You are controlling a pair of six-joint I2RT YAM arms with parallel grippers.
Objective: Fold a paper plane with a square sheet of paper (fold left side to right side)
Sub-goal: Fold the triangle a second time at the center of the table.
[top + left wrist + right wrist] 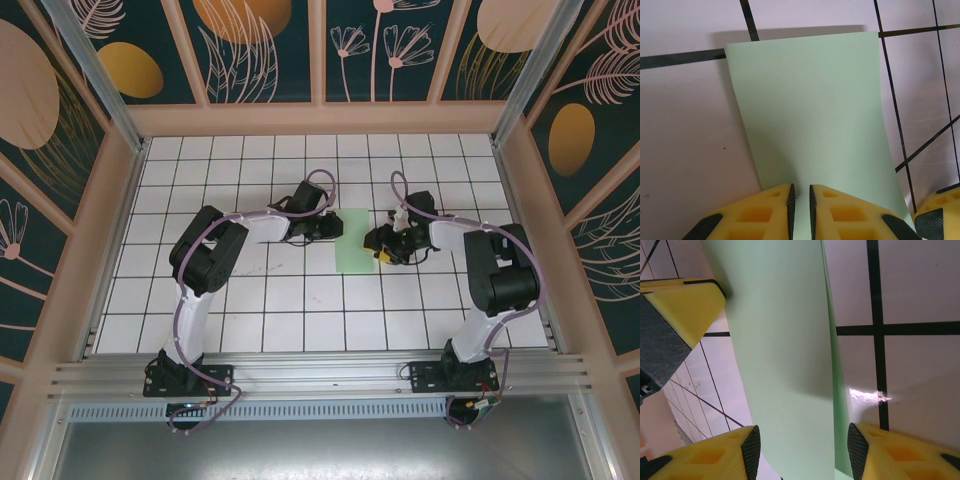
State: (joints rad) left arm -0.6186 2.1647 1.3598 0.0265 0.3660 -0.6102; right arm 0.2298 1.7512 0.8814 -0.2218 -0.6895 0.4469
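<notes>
Green paper (353,240): pale mint, on the table right between the two sets of jaws. The left jaws are at one long side and the right jaws at the other.
Paper look: plain, with no marks. From above it is a narrow shape, longer than it is wide. The right wrist view shows two layers, one on top of the other, and the edge of the lower layer peeks out beside the upper one. In the left wrist view the far edge throws a dark shadow on the tiles.
Left gripper (801,212): the yellow fingers (760,212) are almost together, with just a thin slit between the black pads (790,207). The paper runs back between and under the fingers and away in front of them. I cannot tell if the jaws pinch the paper or only sit on it.
Right gripper (804,450): the jaws are wide apart and squeeze nothing. The paper runs through the gap between the two tips and on past them.
Left arm (205,255): bent at the elbow, reaching in to the middle, wrist low over the table.
Right arm (500,265): bent the same way from the other side, wrist low too.
Table (300,320): white tiles with black lines, under the paper and both jaws.
Walls (260,50): dark, with painted flowers and leaves.
</notes>
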